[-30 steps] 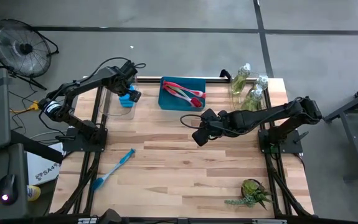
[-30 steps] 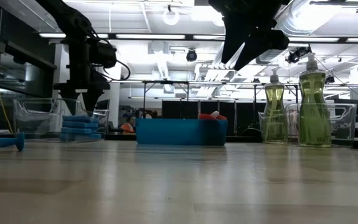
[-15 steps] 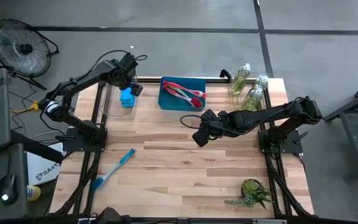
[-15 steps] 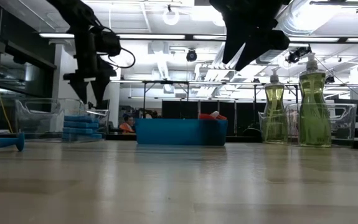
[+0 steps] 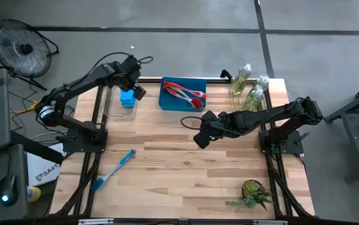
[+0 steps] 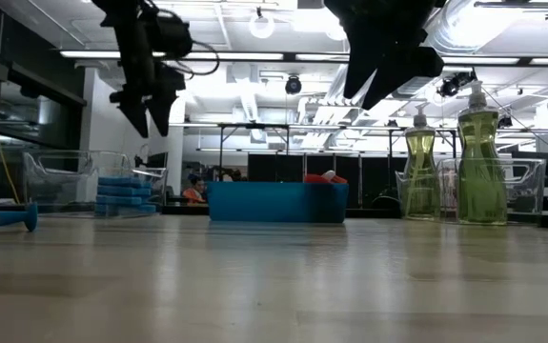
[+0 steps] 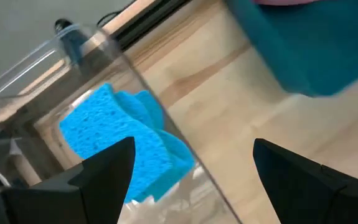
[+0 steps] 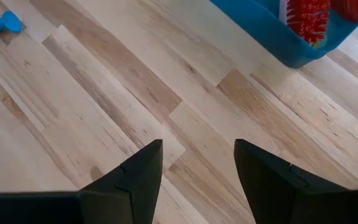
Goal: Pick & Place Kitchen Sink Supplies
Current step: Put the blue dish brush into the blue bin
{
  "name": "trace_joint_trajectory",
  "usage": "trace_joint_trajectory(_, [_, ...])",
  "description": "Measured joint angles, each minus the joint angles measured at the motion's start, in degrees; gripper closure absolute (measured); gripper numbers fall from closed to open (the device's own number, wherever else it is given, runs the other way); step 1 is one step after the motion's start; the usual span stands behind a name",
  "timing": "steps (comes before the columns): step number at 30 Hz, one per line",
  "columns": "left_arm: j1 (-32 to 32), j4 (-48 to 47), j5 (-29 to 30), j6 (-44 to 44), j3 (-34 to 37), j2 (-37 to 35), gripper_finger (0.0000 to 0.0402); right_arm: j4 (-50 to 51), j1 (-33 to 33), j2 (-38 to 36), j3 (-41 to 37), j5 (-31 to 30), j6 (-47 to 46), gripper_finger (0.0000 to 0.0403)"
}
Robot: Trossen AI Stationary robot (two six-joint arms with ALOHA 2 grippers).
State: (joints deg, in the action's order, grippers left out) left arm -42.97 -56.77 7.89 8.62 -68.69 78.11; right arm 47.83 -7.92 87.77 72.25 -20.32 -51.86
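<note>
**Inspector:** Report the left gripper [image 5: 135, 87].

**Assistant:** It is hanging above the clear plastic bin [image 5: 113, 106] at the table's far left, over the stack of small blue rectangular sponges [image 5: 127, 98]. Its fingers are standing wide apart and carrying nothing. In the low view it is sitting well above the stack [image 6: 118, 195].

**Inspector:** And the right gripper [image 5: 199, 136]?

**Assistant:** It is hovering over bare wooden table [image 5: 185, 175] near the middle, just in front of the blue rectangular tray [image 5: 182, 103] holding the pink-red long-handled brushes [image 5: 185, 92]. Its fingers are parted moderately, with only planks showing between them; nothing is held.

**Inspector:** What is lying out of place?

**Assistant:** One blue long-handled dish brush [image 5: 113, 170] is lying loose on the front-left of the table. The clear bottles of yellow-green liquid [image 5: 249, 87] are standing at the far right corner.

**Inspector:** Which relation governs the next pick?

**Assistant:** In my judgement, the brush's position and axis. It is lying toward the front from both grippers, on the left arm's half, nearer the left arm's base. Its long axis is running diagonally, head toward the front-left edge and handle toward the table's middle, so the fingers would need to close across that diagonal.
</note>
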Motion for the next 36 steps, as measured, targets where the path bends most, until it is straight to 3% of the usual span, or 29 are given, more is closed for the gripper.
trace_joint_trajectory(18, [14.47, -2.16, 0.54, 0.21, 0.02, -6.49, 0.0080, -0.07, -0.09, 0.00, 0.00, 3.37, 4.19, 0.0210])
trace_joint_trajectory(36, [30.83, -2.63, 0.78, 0.15, 0.02, -12.25, 0.0080, -0.03, -4.59, 0.00, 0.00, 3.81, 6.05, 0.0210])
